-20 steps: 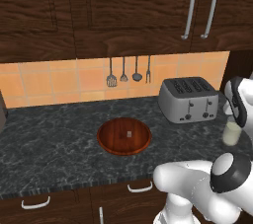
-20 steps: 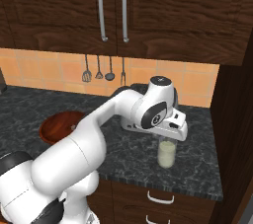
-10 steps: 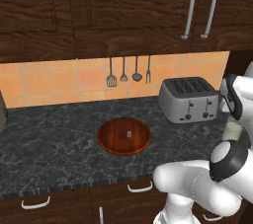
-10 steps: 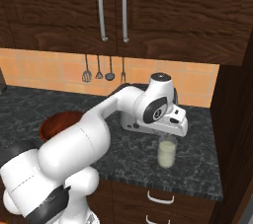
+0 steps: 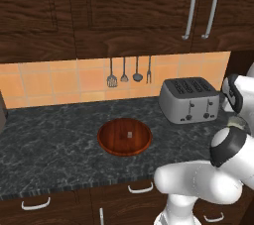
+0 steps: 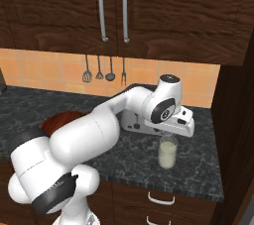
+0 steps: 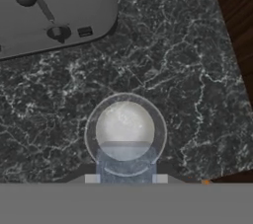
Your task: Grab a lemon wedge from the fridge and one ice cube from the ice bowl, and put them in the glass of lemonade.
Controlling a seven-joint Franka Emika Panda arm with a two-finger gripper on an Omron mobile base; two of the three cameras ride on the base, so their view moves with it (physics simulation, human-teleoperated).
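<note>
Fingers of the gripper (image 6: 169, 134) sit nearly closed, directly above the glass of lemonade (image 6: 167, 151); in the hand view a pale translucent block, probably the ice cube (image 7: 126, 164), lies between them over the glass rim, though the grip itself is not clear. One clear round tumbler, pale cloudy liquid, stands on the dark speckled stone counter (image 5: 54, 140). Just behind it: one brushed silver toaster (image 5: 189, 100). Well to the left: one shallow reddish-brown wooden ice bowl (image 5: 124, 137), a single small pale cube inside. Four utensils (image 5: 128, 71) hang on the orange tiled wall.
</note>
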